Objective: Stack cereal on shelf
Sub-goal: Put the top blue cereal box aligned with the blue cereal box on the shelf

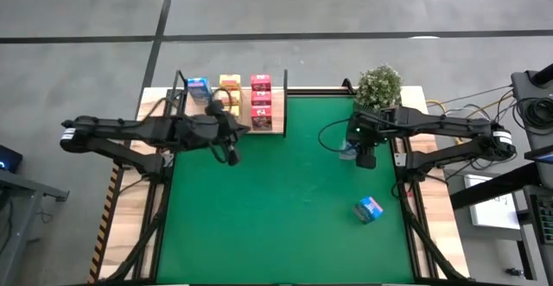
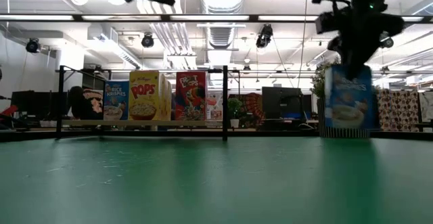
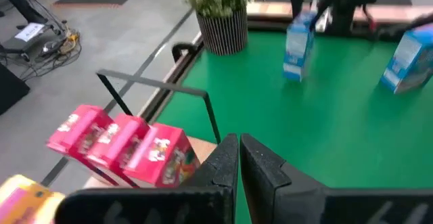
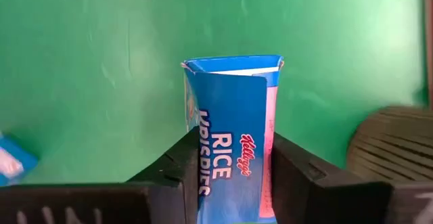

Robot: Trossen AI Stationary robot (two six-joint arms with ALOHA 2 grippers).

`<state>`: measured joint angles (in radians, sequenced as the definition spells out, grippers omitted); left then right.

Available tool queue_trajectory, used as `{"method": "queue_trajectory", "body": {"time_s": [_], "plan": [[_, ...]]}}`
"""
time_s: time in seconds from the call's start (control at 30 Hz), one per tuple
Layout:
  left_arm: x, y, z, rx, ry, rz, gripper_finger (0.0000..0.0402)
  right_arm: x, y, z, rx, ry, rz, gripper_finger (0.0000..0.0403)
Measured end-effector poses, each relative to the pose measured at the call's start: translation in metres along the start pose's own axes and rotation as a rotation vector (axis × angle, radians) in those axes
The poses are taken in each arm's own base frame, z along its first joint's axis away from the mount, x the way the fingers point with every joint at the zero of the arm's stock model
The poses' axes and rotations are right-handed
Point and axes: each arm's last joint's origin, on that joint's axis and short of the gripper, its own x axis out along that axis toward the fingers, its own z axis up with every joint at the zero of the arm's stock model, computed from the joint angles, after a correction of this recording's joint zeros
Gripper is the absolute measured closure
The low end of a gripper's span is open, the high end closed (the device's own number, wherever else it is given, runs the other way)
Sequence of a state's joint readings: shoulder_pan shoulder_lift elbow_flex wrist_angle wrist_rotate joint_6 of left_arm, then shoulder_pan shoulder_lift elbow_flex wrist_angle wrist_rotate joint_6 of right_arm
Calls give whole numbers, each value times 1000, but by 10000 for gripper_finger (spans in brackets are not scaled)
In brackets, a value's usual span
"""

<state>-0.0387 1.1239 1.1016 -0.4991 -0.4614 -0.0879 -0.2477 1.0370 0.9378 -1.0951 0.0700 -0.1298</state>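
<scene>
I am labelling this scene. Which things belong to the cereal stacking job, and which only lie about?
Job: shelf with blue, yellow and pink boxes; blue box held upright in the right claw; second blue box on the mat; left claw, shut, by the shelf.
Lying about: potted plant; green mat.

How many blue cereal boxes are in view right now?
3: one small blue cardboard cereal box on the light-wood shelf, one blue box between the right gripper fingers, one blue box lying on the green mat. Others could be hidden.
</scene>
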Motion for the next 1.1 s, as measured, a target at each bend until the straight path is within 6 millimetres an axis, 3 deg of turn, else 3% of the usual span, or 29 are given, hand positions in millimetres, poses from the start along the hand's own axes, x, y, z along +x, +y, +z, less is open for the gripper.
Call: {"method": "queue_trajectory", "body": {"time_s": [0.3,0.57,0.77,0.9,0.97,1.1], "plan": [[39,-30,-17,60,80,-29,402,-14,0,33,35,-333,88,288],[71,-80,-27,158,37,-112,402,-7,21,65,-116,-574,130,290],[81,-109,-43,205,21,-198,402,17,47,86,-247,-598,156,288],[80,-125,-60,262,-102,-430,402,35,59,92,-293,-539,170,289],[78,-127,-70,269,-179,-498,402,42,62,95,-295,-516,175,291],[81,-118,-89,190,-231,-446,401,49,66,101,-296,-492,183,291]]}}
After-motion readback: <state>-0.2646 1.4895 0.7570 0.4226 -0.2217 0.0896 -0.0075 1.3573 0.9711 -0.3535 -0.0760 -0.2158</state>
